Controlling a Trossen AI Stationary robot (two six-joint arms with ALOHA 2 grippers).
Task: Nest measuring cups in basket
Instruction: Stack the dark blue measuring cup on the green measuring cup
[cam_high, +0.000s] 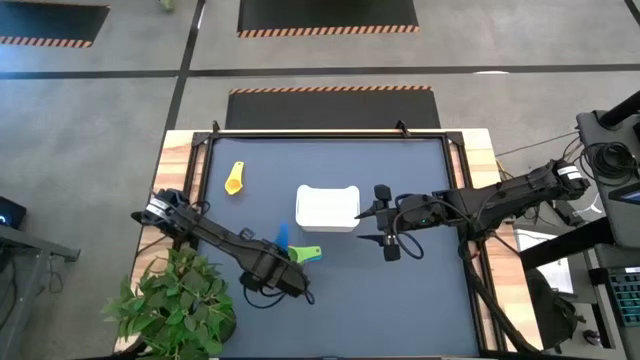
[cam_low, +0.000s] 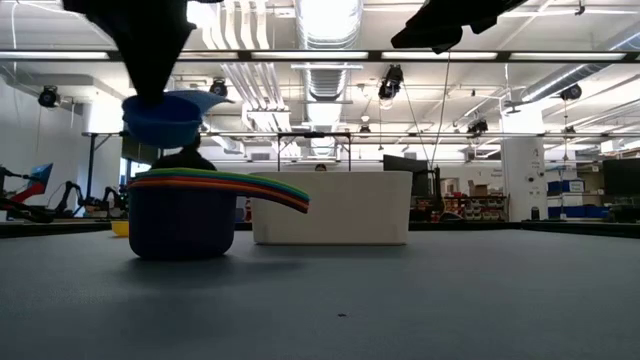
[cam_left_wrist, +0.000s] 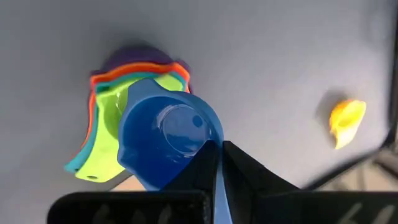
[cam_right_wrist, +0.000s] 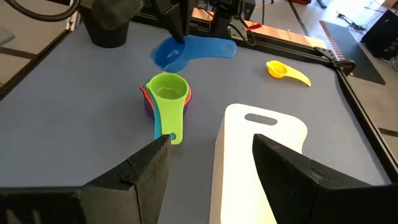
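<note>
One blue cup (cam_right_wrist: 173, 55) is hanging just above the nested stack (cam_right_wrist: 165, 99), the left gripper (cam_left_wrist: 214, 163) pinching its rim so the bowl can drop into the green cup (cam_left_wrist: 112, 127) on top. The stack is sitting on the mat just left of the white basket (cam_high: 327, 208), not yet inside it. A yellow cup (cam_high: 235, 179) is lying apart at the far left. The right gripper (cam_high: 372, 226) is waiting, fingers spread, right of the basket, with open mat nearby.
</note>
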